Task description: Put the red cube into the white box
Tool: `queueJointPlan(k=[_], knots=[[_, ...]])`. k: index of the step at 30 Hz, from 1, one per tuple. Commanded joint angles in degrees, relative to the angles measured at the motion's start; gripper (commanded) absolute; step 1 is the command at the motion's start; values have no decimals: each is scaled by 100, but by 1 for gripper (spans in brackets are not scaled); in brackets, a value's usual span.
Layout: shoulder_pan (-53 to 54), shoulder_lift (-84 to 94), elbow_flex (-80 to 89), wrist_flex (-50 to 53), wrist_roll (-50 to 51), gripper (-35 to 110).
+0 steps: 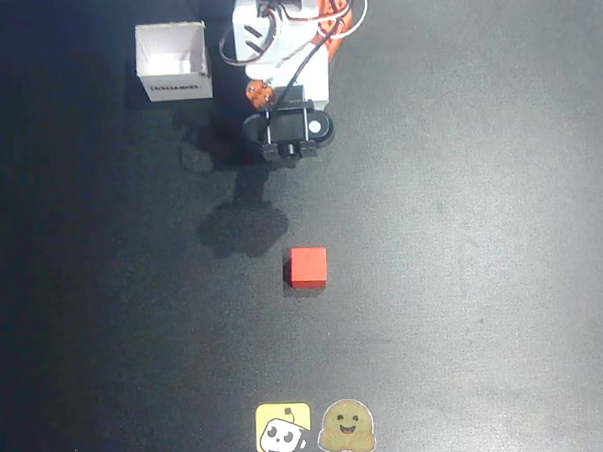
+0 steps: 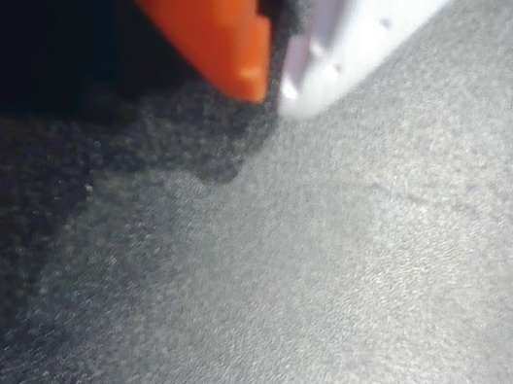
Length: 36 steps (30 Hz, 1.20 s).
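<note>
Wrist view: fingertips at top of frame, orange one pressed against white one, tips meeting, nothing pinched between; gripper closed and empty. Below, bare dark mat with a shadow.

Overhead view: gripper folded back near arm base, at top centre. Red cube flat on mat, well apart from gripper, straight down-frame and barely to the right; faces square to frame edges, no long axis to favour. White box up and to the left of gripper, near it, mouth upward, printed text on side facing down-frame; interior looks empty. Two stickers at bottom edge, beyond cube. Likely next: reach down-frame, open jaws, straddle cube.
</note>
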Motion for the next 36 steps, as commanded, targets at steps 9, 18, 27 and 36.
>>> queueJointPlan(k=[9, 18, 27, 36], knots=[[-35, 18, -18, 18, -9, 0], [-97, 18, -18, 18, -9, 0], [-255, -870, -624, 0, -79, 0], [-334, -4685, -3683, 536, -141, 0]])
